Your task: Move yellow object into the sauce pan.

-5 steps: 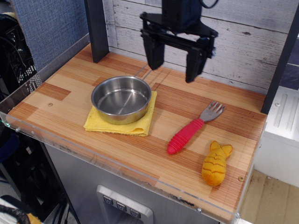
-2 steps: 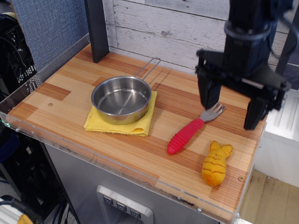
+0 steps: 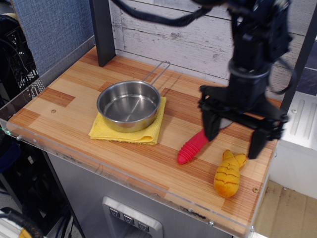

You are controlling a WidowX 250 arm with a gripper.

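Observation:
The yellow-orange plush fish [image 3: 229, 173] lies on the wooden table [image 3: 64, 106] near its front right corner, tail pointing away. The shiny steel sauce pan [image 3: 129, 105] with a wire loop handle stands empty on a folded yellow cloth [image 3: 152, 130] at the left middle. My black gripper [image 3: 232, 139] hangs open just above and behind the fish, its two fingers spread wide, one finger [image 3: 209, 127] over the fork, the other [image 3: 257, 144] right of the fish's tail. It holds nothing.
A fork with a red ridged handle [image 3: 192, 147] lies between pan and fish, its head hidden behind my gripper. A dark post [image 3: 102, 30] stands at the back left. A clear acrylic lip [image 3: 124, 176] runs along the front edge. A white plank wall is behind.
My gripper has moved from above the pan's handle at the back, right and forward, and down to just above the fish. It stayed open. The objects have not moved.

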